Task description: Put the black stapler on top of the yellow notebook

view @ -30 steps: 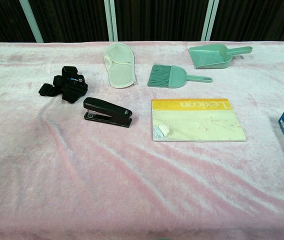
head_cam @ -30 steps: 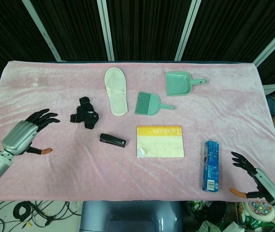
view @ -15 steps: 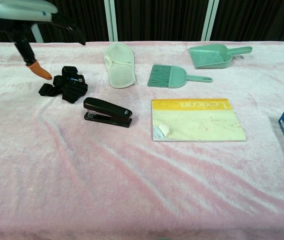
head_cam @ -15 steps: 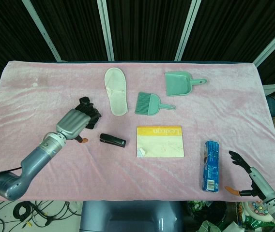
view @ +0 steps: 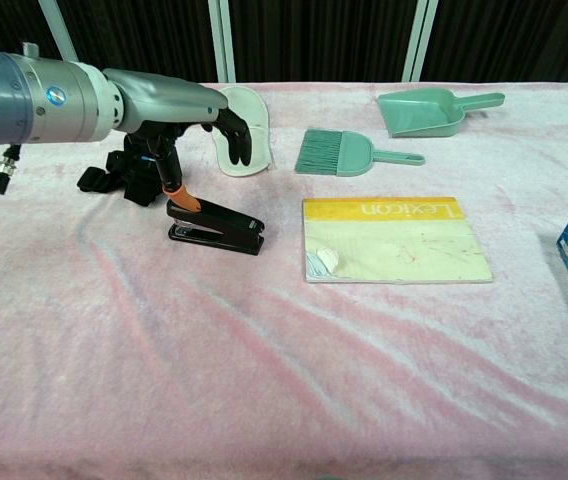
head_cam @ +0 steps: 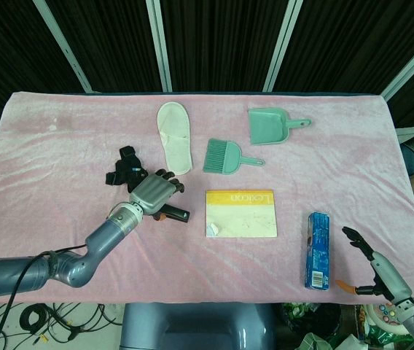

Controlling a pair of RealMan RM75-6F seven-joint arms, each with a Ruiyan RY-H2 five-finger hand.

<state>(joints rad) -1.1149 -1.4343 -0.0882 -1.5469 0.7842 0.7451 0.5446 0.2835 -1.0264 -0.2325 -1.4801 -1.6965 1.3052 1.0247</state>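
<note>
The robot's left hand hangs over the near-left end of the black stapler, fingers spread and curled downward with nothing in them; its orange-tipped thumb points down at the stapler's front end, whether touching or just above cannot be told. The stapler lies flat on the pink cloth covering the table, just left of the yellow notebook and apart from it. The notebook lies closed, its yellow band on the far edge and a small white scrap at its near-left corner. A black strap bundle sits just beyond the left hand. Farther back rest a white slipper, a green hand brush and a green dustpan. A blue box lies right of the notebook. The right hand hovers at the table's near-right edge, fingers apart, holding nothing.
</note>
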